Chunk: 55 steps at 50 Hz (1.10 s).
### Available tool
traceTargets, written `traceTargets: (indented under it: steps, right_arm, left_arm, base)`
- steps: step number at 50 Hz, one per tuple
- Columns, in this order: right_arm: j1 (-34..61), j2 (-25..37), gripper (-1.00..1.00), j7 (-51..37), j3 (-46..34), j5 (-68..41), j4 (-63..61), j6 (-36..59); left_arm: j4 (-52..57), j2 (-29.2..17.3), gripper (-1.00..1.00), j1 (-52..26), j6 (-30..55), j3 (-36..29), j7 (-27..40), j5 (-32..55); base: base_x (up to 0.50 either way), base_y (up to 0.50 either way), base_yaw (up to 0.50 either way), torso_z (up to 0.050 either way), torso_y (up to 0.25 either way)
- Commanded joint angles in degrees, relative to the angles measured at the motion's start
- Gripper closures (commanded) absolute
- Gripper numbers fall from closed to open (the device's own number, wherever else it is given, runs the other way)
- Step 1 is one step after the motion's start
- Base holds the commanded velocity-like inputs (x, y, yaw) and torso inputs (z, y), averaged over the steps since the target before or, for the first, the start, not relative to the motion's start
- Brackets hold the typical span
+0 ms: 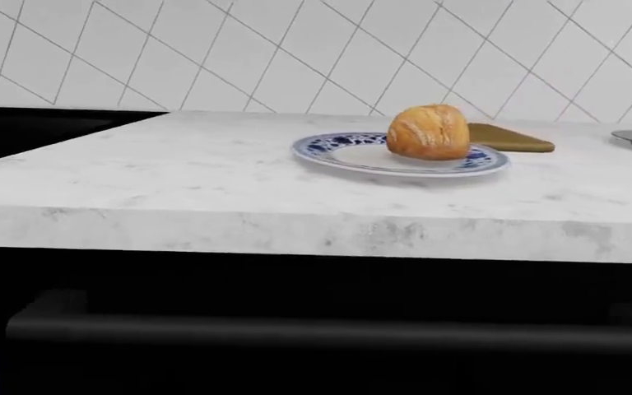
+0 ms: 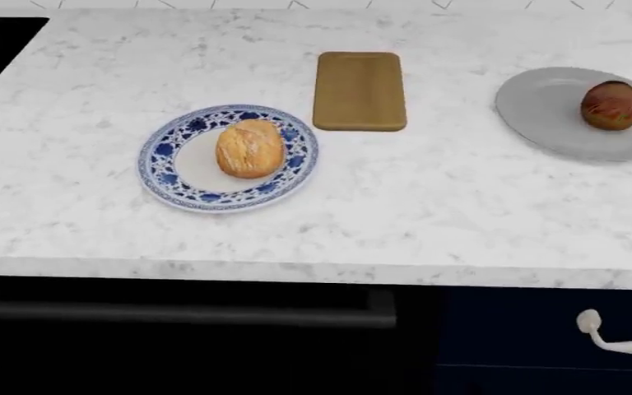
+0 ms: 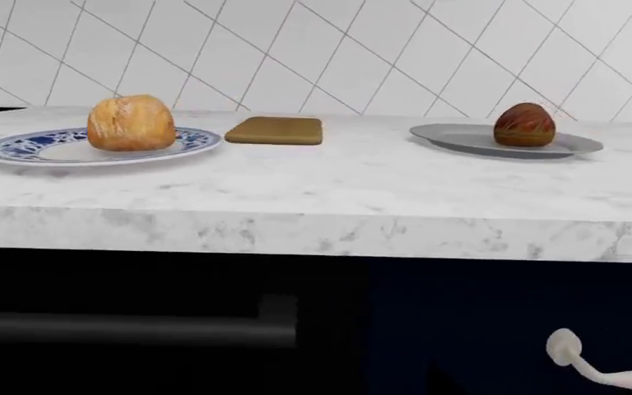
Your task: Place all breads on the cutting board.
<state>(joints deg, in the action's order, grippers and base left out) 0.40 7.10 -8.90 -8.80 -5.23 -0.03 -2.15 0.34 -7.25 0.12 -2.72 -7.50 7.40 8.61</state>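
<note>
Nearest, a golden-tan roll [image 2: 250, 148] was seen on the blue-and-white plate [image 2: 168, 169]. Beyond it the cutting board [image 2: 360, 90] was left bare, and the darker roll [image 2: 611, 105] lay on the grey plate [image 2: 541, 107]. Neither gripper was shown, so the jaws could not be judged.

Grey plate [image 2: 546, 111] runs off the head view's right edge — cutting board's [image 2: 360, 90] slot handle indiscernible.

Golden roll [image 1: 429, 132] on patterned plate [image 1: 344, 155] (board [image 1: 510, 138] behind)
</note>
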Motion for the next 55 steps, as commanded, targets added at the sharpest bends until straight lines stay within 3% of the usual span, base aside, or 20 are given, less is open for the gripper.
traceTargets:
  steps: [1, 23, 37, 42, 46, 52, 55]
  right_arm:
    - [0.2, 0.5, -1.0, -0.6, -0.7, -0.3, 0.3, -0.3]
    - [0.2, 1.2, -1.0, -1.9, -1.3, -1.2, 0.1, -0.2]
    - [0.7, 1.7, -1.0, -2.8, -1.9, -2.0, -2.4, 2.9]
    - [0.9, 4.2, -1.0, -3.9, -1.0, -4.1, -17.7, 15.2]
    - [5.3, 6.6, -1.0, -4.9, -1.1, -5.6, -31.5, 29.6]
    - [14.6, 8.4, -1.0, -6.1, 2.5, -11.5, -45.0, 48.2]
    - [20.1, 8.5, -1.0, -6.8, 4.1, -14.3, -49.3, 56.6]
  left_arm:
    - [0.1, -0.5, -1.0, 0.0, -0.1, -0.6, 0.6, 0.4]
    - [0.2, -1.3, -1.0, 0.0, -0.3, -1.4, 1.7, 1.1]
    - [3.2, -1.8, -1.0, 0.1, 3.2, -1.6, 3.8, 1.3]
    - [16.1, -3.6, -1.0, -0.7, 15.9, 0.0, 7.0, 3.3]
    - [34.3, -5.8, -1.0, -5.2, 36.5, 2.6, 10.8, 11.4]
    - [50.0, -7.5, -1.0, -14.9, 61.2, 6.2, 16.9, 21.2]
    - [56.5, -4.8, -1.0, -21.7, 75.6, 11.9, 20.2, 30.0]
  base:
    - [-0.03, -0.5, 0.0, 0.0, 0.0]
    - [0.0, -0.5, 0.0, 0.0, 0.0]
    - [0.0, -0.1, 0.0, 0.0, 0.0]
    - [0.0, 0.0, 0.0, 0.0, 0.0]
    - [0.0, 0.0, 0.0, 0.0, 0.0]
    - [0.0, 0.0, 0.0, 0.0, 0.0]
    - [0.0, 0.0, 0.0, 0.0, 0.0]
